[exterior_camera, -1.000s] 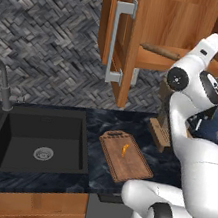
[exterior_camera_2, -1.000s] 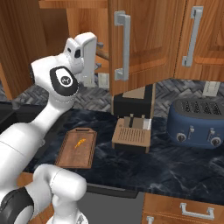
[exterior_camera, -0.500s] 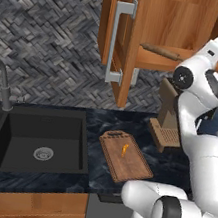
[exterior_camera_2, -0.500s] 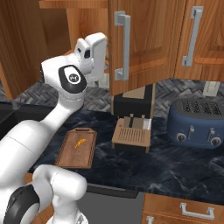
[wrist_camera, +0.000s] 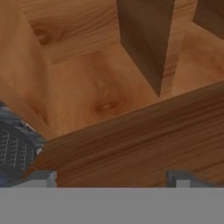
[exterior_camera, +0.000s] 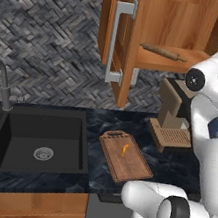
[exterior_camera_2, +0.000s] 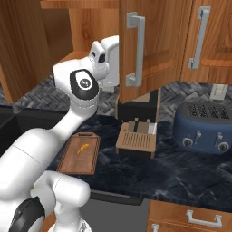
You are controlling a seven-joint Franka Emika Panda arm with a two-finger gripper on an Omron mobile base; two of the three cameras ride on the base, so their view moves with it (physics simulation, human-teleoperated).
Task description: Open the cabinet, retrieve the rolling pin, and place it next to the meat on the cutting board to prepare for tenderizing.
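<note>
We see the rolling pin [exterior_camera: 163, 52] lying on the open cabinet [exterior_camera: 162, 19] shelf in the upper right of the left base view. Our claw [wrist_camera: 113, 178] is spread wide and empty against the cabinet wood, while the meat [exterior_camera: 124, 148] sits on the cutting board [exterior_camera: 130, 168] on the countertop [exterior_camera: 172, 165], lower centre.

The arm [exterior_camera: 211, 144] is glossy white with rounded, bulbous links; dark round joint caps are ringed in grey, one bearing a small pale emblem.

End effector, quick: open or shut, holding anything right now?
End effector: open, fingertips set wide apart, nothing between them; it faces the wooden cabinet interior.
</note>
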